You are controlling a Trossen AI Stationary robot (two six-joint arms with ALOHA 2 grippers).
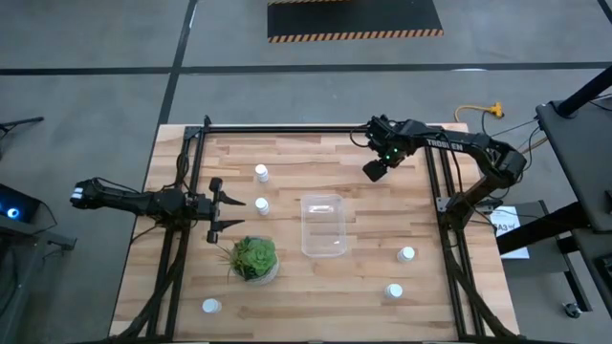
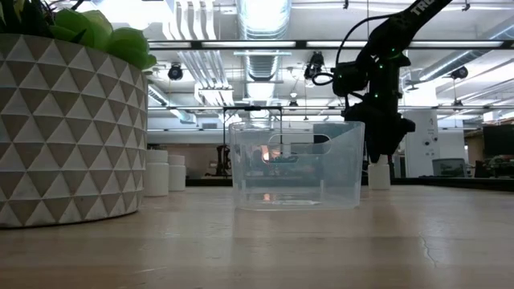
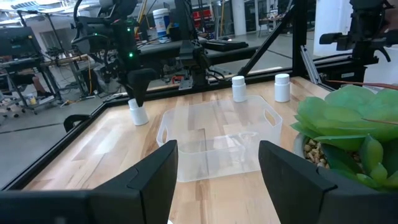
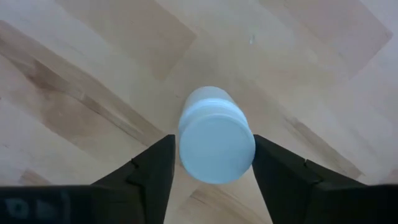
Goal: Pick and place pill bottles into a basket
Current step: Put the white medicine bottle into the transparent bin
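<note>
The clear basket (image 1: 323,225) stands mid-table, also in the low view (image 2: 295,164) and the left wrist view (image 3: 214,140). My right gripper (image 1: 375,170) is open, pointing down over a white pill bottle (image 4: 216,146) that stands upright on its base at the far right (image 2: 379,172). Its fingers (image 4: 155,168) stand on either side of the cap. My left gripper (image 1: 228,208) is open and empty at the left, facing the basket. Other bottles stand at the far left (image 1: 261,173) (image 1: 262,204), near right (image 1: 407,254) (image 1: 394,290) and near left (image 1: 211,307).
A green plant in a round patterned pot (image 1: 253,258) stands near my left gripper, at the basket's near left; it fills the left of the low view (image 2: 68,120). Black frame rails (image 1: 287,129) run along the table's far, left and right sides.
</note>
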